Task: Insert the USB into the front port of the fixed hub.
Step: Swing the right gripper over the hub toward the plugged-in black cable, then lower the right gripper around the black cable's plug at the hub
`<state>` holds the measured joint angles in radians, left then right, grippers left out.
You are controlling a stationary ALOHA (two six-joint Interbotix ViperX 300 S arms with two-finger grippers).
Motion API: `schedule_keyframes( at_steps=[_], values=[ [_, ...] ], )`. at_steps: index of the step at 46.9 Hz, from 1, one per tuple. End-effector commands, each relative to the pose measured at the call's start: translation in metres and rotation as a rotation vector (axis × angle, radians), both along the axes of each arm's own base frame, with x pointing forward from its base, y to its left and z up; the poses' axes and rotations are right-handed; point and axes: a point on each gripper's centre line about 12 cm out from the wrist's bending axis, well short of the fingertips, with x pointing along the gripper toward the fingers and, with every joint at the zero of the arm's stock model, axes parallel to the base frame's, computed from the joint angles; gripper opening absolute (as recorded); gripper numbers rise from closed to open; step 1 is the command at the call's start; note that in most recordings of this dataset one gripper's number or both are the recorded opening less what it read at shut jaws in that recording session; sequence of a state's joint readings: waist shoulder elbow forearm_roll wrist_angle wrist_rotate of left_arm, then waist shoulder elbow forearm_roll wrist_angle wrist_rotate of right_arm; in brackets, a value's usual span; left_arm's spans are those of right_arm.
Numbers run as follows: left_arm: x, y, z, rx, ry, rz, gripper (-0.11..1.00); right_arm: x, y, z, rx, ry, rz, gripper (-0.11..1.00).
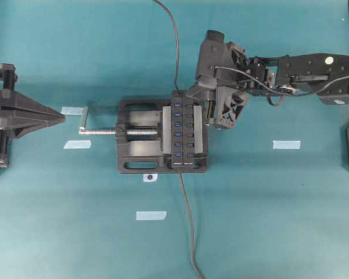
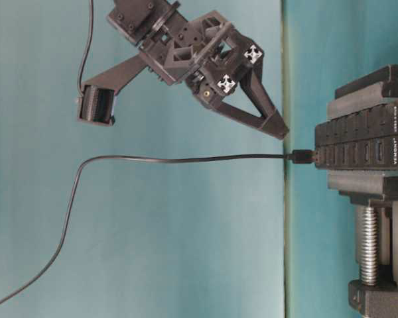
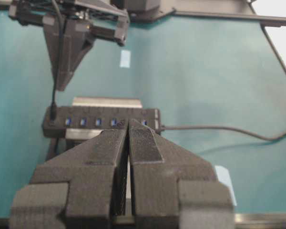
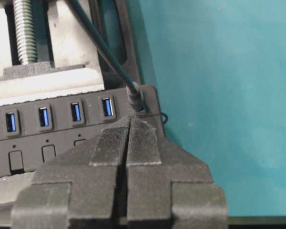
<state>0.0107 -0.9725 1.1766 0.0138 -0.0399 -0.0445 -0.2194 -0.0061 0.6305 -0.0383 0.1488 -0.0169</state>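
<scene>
Table: a teal surface with several pale tape strips stuck on it.
Right arm: it reaches in from the right edge of the overhead view, with its wrist over the far end of the hub.
Vise: a wide black vise sits mid-table, its silver screw handle pointing toward the left arm, its two blocks clamping the hub.
Left gripper: the left gripper is parked at the left edge, well apart from the vise; in its wrist view the two ribbed fingers are pressed together with nothing between them.
Right gripper: the right gripper hovers just beside the hub's end port; its fingers are closed flat against each other and hold nothing; the tip is near the plug, and contact cannot be told.
Fixed hub: the fixed hub is a narrow black bar held in the vise, showing a row of blue ports and small buttons.
Second cable: another dark cable leaves the hub's other end toward the near table edge.
USB: the USB plug is seated in the end port at the hub's far end, its thin cable running away across the table.
</scene>
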Motion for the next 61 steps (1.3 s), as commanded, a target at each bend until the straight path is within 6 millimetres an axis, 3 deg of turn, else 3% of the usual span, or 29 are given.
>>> schedule_keyframes(
  at_steps=[1, 15, 23, 29, 39, 48, 61],
  values=[
    [0.002, 0.001, 0.008, 0.005, -0.021, 0.002, 0.0, 0.005, -0.004, 0.014, -0.019, -0.037, 0.003, -0.05],
    [0.002, 0.001, 0.007, 0.005, -0.02, 0.002, 0.0, 0.007, -0.004, 0.016, -0.022, -0.042, 0.005, -0.02],
    [0.002, 0.001, 0.007, 0.005, -0.02, 0.002, 0.0, 0.01, -0.006, 0.018, -0.019, -0.029, 0.002, 0.08],
    [0.002, 0.001, 0.008, 0.005, -0.021, 0.002, 0.0, 0.013, -0.006, 0.019, -0.016, -0.02, 0.002, 0.29],
    [0.002, 0.001, 0.008, 0.005, -0.021, 0.002, 0.0, 0.017, -0.005, 0.015, -0.019, -0.011, 0.009, 0.85],
    [0.001, 0.001, 0.009, 0.005, -0.028, 0.002, 0.0, 0.018, -0.003, 0.012, -0.016, -0.004, 0.014, 0.79],
    [-0.001, 0.001, 0.01, 0.005, -0.035, 0.002, 0.0, 0.02, -0.003, 0.013, -0.019, -0.019, 0.014, 0.79]
  ],
)
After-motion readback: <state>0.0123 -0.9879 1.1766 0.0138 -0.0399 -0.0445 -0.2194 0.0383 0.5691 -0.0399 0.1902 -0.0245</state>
